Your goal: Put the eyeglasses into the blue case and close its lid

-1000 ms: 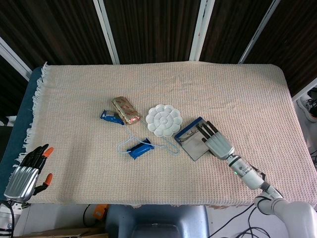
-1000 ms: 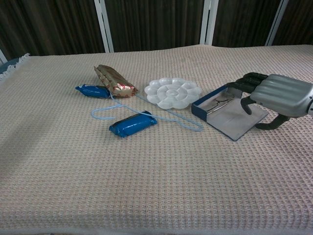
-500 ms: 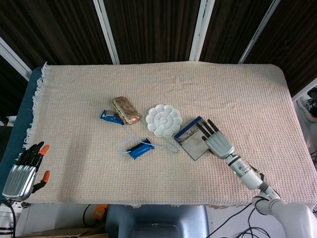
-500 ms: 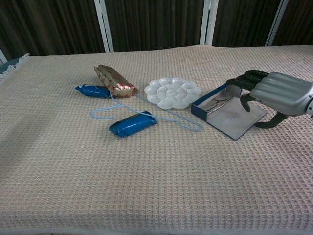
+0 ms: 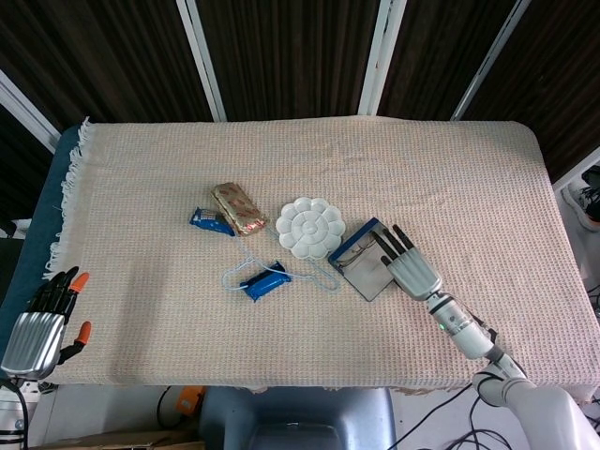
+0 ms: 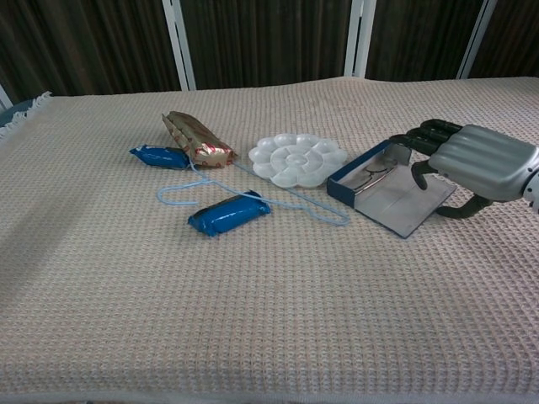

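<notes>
Nearest the robot, the left hand (image 5: 42, 323) hangs off the surface (image 5: 169, 356) at its 8 o'clock corner, fingers loosely extended and holding nothing — well apart from all task items.

The right hand (image 6: 472, 160) sits at the lid side of the blue case (image 6: 389, 187), at roughly 4 o'clock from it in the head view. Its fingers (image 5: 394, 246) are extended and slightly spread over the open lid (image 6: 408, 204). It appears to grip nothing; whether the fingertips touch the lid cannot be told.

The case lies open with its long axis running from 7 to 1 o'clock in the head view. The tray half is toward 10 o'clock, the lid lies flat toward 4 o'clock. The eyeglasses (image 6: 370, 175) are already inside the tray.

Judgement: only the closing remains. The lid must swing from the right hand's side over toward 10 o'clock — the right hand is by far the nearer.

Just beyond the tray, at 10 o'clock, stands a white palette (image 5: 310, 227).
</notes>
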